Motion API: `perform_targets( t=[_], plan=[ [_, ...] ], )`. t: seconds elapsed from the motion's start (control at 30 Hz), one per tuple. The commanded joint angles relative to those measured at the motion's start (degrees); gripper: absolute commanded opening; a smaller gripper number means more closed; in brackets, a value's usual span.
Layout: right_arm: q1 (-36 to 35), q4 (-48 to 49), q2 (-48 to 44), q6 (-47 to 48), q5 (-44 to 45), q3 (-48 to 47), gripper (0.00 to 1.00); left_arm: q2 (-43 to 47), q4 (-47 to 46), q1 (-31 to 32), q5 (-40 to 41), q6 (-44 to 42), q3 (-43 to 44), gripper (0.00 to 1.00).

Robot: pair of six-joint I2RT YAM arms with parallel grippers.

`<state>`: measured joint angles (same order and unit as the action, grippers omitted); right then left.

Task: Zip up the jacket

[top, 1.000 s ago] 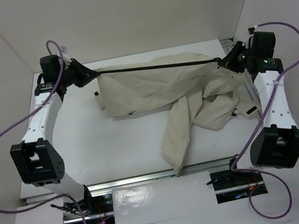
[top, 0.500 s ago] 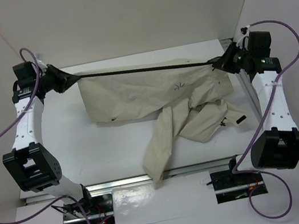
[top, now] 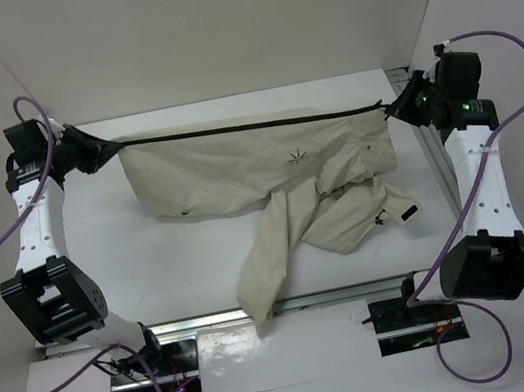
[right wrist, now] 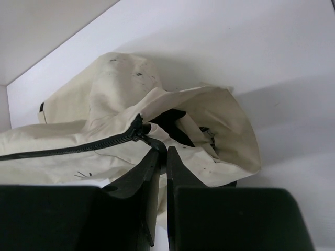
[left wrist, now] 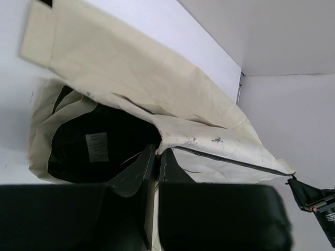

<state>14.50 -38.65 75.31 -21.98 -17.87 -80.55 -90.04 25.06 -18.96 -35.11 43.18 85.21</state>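
**A:** Which step is in hand?

**B:** The zipping pull itself, I'd judge, and late in it. The large cream fabric jacket [top: 236, 165] lies across the far half of the white worktop [top: 153, 266]. Its dark zipper line [top: 249, 124] is drawn straight and lifted between the two arms. The body sags below it, and one long sleeve [top: 268, 256] trails to the near edge.

**A:** And the jaws?

**B:** The left jaws are together, clamped on the fabric edge at the zipper's left end. The right jaws are together too, pinched right at the small dark slider [right wrist: 137, 129]. I cannot tell whether they hold its pull tab or the cloth beside it.

**A:** Does the overhead view show the slider?

**B:** No, only a dark line. The right wrist view shows meshed teeth running away from the slider, and beyond it an opening with black inner lining [right wrist: 167, 117]. The left wrist view adds a white label [left wrist: 97, 146] on that lining at the other open end, and closed teeth running toward the far arm.

**A:** Next?

**B:** Probably open both jaws, without pulling the zipper any further. Then the jacket, let go while still held up, drops to the worktop.
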Motion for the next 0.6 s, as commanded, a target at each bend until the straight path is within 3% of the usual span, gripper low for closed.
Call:
perform_targets(
  t=[0.0,0.3,0.37,0.4,0.47,0.5,0.53,0.57],
  plan=[
    [2.6,1.7,-3.0,1.5,10.0,0.8,0.0,3.3,-4.1,-2.7,8.3,-2.3,-1.8,0.0],
    [2.6,4.6,-2.5,1.5,6.6,1.9,0.0,3.3,-2.8,-0.3,13.0,-4.1,-0.4,0.0],
    [1.6,6.6,-1.2,1.5,4.2,1.9,0.07,2.6,-2.1,0.4,13.8,-5.6,0.3,0.01],
    [0.9,7.2,-0.3,1.5,3.4,1.3,0.38,2.1,-1.1,0.4,13.8,-6.3,0.9,0.12],
    [-3.1,5.7,3.7,2.1,4.5,-1.7,0.64,0.3,1.6,3.0,15.1,-8.8,3.3,0.47],
    [-4.6,4.6,6.7,2.1,8.7,-3.0,0.77,0.3,2.5,5.3,17.6,-9.8,4.0,0.85],
    [-6.0,3.2,7.8,2.7,11.3,-5.6,0.92,0.3,3.3,6.5,18.9,-10.5,4.7,0.98],
    [-7.9,2.0,8.5,2.7,14.1,-5.7,0.97,0.3,3.9,7.7,19.9,-11.8,5.2,1.0]
  ],
)
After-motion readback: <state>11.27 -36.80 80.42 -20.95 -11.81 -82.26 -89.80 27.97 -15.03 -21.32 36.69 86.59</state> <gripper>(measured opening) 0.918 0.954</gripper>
